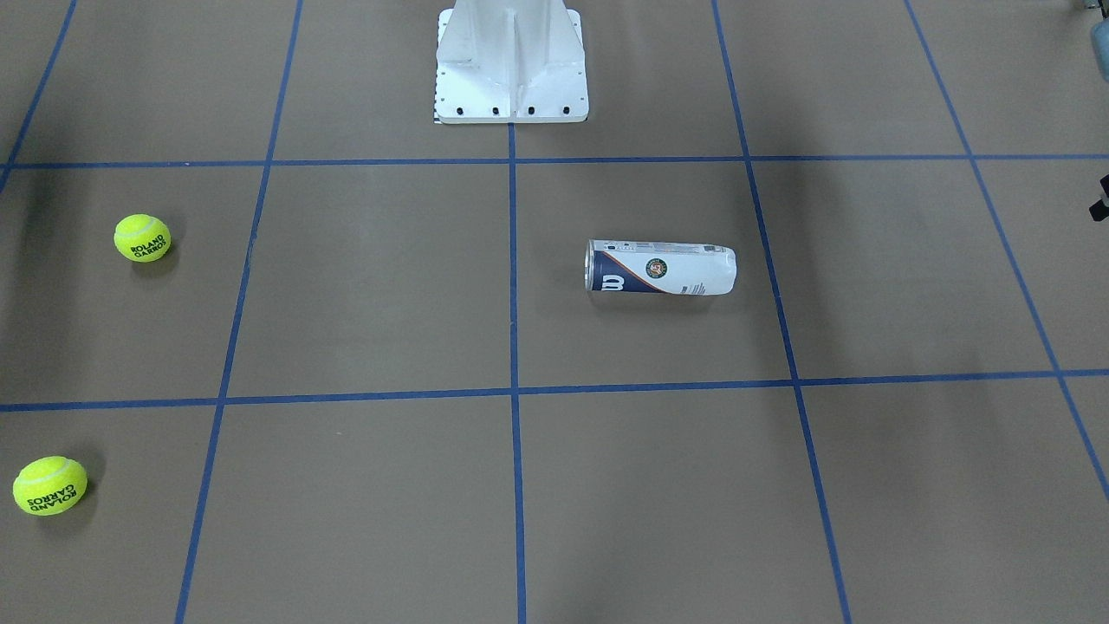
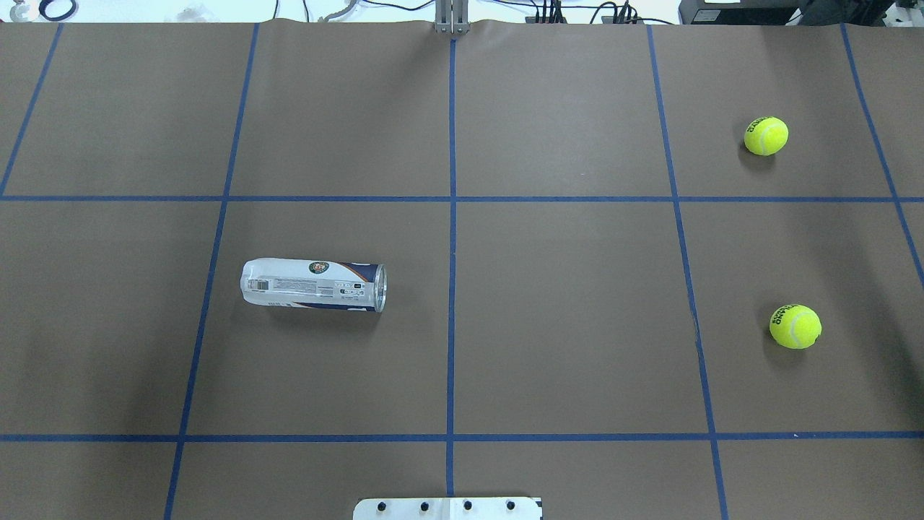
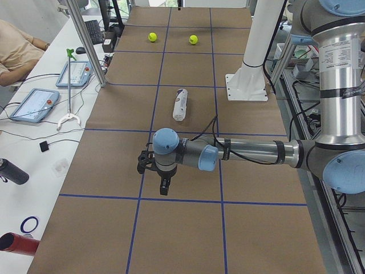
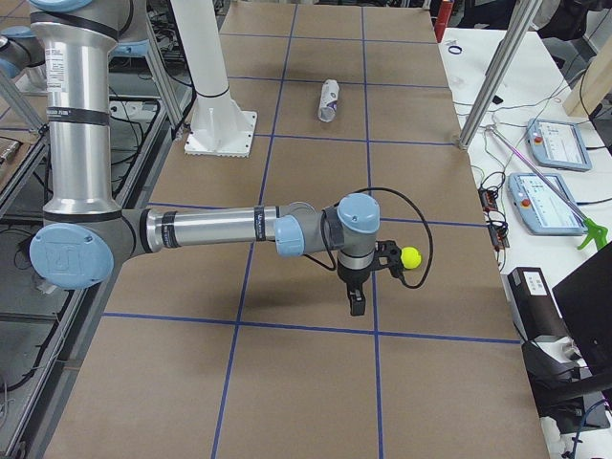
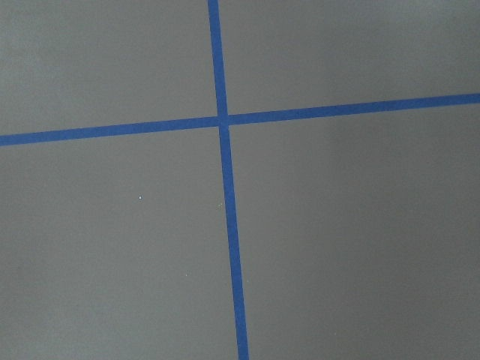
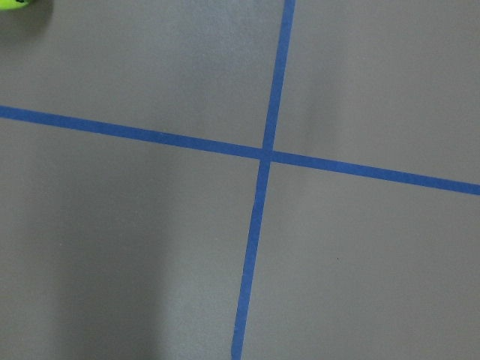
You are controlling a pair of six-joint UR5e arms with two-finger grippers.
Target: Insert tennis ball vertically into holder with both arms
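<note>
Brown taped surface [image 2: 563, 289] bears the tennis-ball can [image 2: 314, 285] on its side, well apart from a far tennis ball [image 2: 766, 136] and a near tennis ball [image 2: 795, 326]. Whether the jaws of the left arm [image 3: 251, 151] and right arm [image 4: 210, 229] are spread, I cannot tell.

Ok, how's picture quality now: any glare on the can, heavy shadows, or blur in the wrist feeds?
Overhead exterior: even light, the holder is sharp with a soft shadow below it, no glare. Exterior front-facing: broad faint shadow bands cross the table. Left wrist: only blue tape on the table, slightly soft. Right wrist: darker shading lower left, a tennis ball clipped at the top-left corner.
</note>
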